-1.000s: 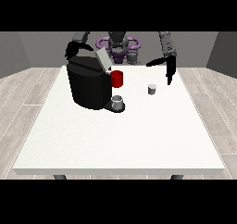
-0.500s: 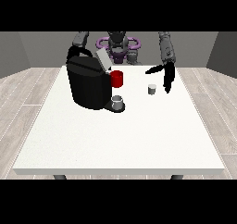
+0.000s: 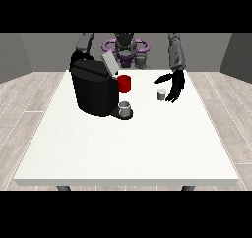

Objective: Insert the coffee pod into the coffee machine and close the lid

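Coffee pod [image 3: 161,95]: small, grey, upright on white table [image 3: 147,148], right of coffee machine [image 3: 96,87]. Machine lid [image 3: 109,64] raised; red part [image 3: 124,83] at front, grey cup [image 3: 125,108] on its tray. Hand at view's right [image 3: 174,86]: just beside pod, fingers spread and hanging downward, holding nothing. Hand at view's left: hidden behind machine, state undeterminable.

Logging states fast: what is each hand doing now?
Hand at the view's right: open, beside the coffee pod, holding nothing.
Hand at the view's left: hidden behind the coffee machine.
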`<control>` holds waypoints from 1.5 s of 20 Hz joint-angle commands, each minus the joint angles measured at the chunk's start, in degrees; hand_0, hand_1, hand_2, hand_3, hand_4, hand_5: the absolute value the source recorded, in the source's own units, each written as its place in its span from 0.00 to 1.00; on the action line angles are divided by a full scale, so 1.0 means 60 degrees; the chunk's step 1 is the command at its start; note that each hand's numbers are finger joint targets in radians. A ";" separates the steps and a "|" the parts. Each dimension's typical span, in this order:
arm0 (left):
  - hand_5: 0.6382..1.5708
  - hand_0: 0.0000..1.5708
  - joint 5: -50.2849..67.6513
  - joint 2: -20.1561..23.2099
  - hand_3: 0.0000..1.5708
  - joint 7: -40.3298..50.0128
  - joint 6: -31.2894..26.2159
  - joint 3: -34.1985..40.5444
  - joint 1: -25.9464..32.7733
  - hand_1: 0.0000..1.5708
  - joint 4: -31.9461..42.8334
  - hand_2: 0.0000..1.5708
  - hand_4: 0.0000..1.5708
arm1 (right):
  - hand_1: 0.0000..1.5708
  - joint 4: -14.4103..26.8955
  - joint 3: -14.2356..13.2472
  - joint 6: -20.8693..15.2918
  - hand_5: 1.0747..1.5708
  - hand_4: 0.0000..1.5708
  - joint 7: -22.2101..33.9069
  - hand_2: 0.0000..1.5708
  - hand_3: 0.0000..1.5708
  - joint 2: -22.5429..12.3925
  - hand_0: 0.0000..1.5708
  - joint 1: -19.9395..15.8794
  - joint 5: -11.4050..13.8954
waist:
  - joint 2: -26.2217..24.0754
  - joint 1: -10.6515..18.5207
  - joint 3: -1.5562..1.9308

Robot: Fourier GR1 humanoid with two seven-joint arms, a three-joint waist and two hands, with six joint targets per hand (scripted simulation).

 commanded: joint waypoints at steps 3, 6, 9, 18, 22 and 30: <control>1.00 0.40 -0.0850 0.0164 0.31 0.0212 -0.0059 -0.0555 0.0130 0.40 0.0418 0.48 0.00 | 0.00 0.0159 -0.0297 0.0263 1.00 0.25 0.0371 0.00 0.00 -0.0227 0.00 0.0180 -0.0326 | -0.0680 -0.0036 0.0003; 1.00 0.36 -0.1285 0.0379 0.26 -0.0592 0.0171 -0.0688 -0.0016 0.36 0.0755 0.44 0.00 | 0.00 0.0318 -0.0069 -0.0239 1.00 0.28 0.0101 0.00 0.00 0.0175 0.00 -0.0347 0.0017 | 0.0051 0.0145 0.0000; 1.00 0.39 -0.1814 0.0166 0.31 -0.0820 0.1200 -0.0821 0.0251 0.39 0.1085 0.47 0.00 | 0.00 -0.0077 0.0285 0.0046 1.00 0.28 0.0041 0.00 0.00 0.0171 0.00 0.0420 0.0083 | -0.0164 -0.0306 -0.0002; 1.00 0.52 -0.2061 0.0221 0.47 -0.1255 0.2202 -0.0299 -0.0691 0.52 0.1726 0.62 0.25 | 0.00 0.0132 -0.0297 0.0219 1.00 0.33 -0.0172 0.00 0.00 -0.0068 0.00 -0.0174 -0.0373 | 0.0331 -0.0279 0.0001; 1.00 0.63 -0.2467 0.0665 0.55 -0.1863 0.2203 -0.0473 -0.0611 0.63 0.2029 0.70 0.18 | 0.00 -0.0417 -0.0220 0.0192 1.00 0.33 0.0753 0.00 0.00 -0.0161 0.00 -0.0446 -0.0545 | 0.0346 -0.0358 -0.0003; 1.00 0.81 -0.3106 0.0133 0.87 -0.1480 0.2296 -0.0862 -0.1054 0.81 0.2030 0.89 0.32 | 0.00 0.0407 -0.0241 -0.0079 1.00 0.25 -0.0119 0.00 0.00 0.0076 0.00 -0.0149 -0.0400 | 0.0006 -0.0188 0.0001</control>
